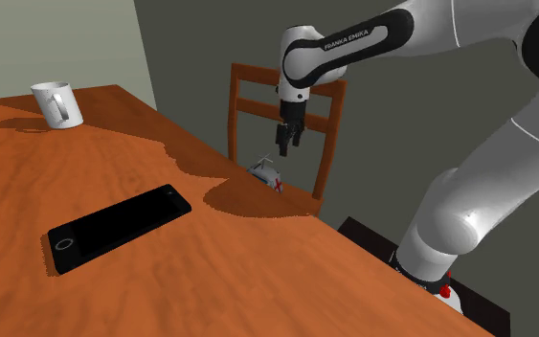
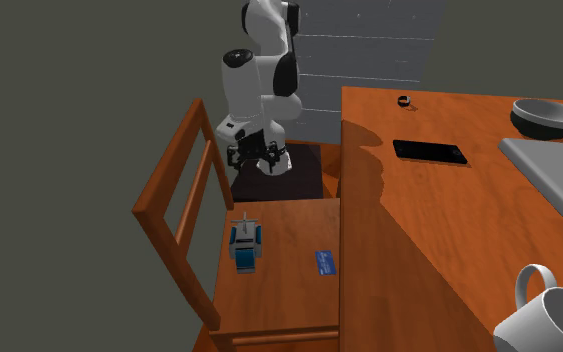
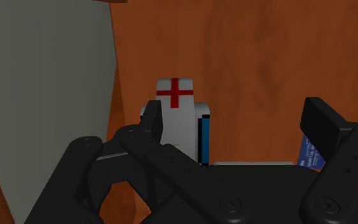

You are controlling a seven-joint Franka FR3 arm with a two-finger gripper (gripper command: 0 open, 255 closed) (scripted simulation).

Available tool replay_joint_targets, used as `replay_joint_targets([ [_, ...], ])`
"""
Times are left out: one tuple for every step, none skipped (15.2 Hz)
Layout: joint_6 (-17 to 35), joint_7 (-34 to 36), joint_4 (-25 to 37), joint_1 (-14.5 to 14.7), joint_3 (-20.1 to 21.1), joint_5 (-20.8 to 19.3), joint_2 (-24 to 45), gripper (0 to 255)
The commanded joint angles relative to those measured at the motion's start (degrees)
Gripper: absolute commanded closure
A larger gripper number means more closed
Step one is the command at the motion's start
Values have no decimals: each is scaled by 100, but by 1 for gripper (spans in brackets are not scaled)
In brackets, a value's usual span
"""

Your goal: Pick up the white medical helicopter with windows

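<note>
Arm [image 1: 353,43], white link near the wrist: "FRANKA EMIKA" in white capitals. Helicopter [image 3: 177,114], mid chair seat [image 2: 289,290]: red cross sign [image 3: 174,92] on its white body. Blue card [image 2: 323,262], at the seat's edge beside the table [image 2: 419,230]: pale print, possibly lettering, not readable.

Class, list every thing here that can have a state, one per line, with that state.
helicopter: resting on the chair seat, not held.
gripper: open, raised clear of the helicopter, holding nothing.
mug: upright on the table.
phone: lying flat, screen dark.
bowl: upright on the table.
</note>
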Motion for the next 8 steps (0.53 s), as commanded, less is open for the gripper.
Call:
replay_joint_targets([
  [239,-46,222,-8,-13,-24,406,0],
  [348,-60,351,-9,-14,-33,620,0],
  [450,-74,487,-9,-15,-43,835,0],
  [545,-87,630,-10,-16,-52,1050,0],
  [632,-99,780,-11,-17,-61,1264,0],
  [712,-111,938,-11,-19,-70,1478,0],
  [785,-122,1102,-12,-20,-80,1693,0],
  [851,-133,1275,-13,-21,-89,1907,0],
])
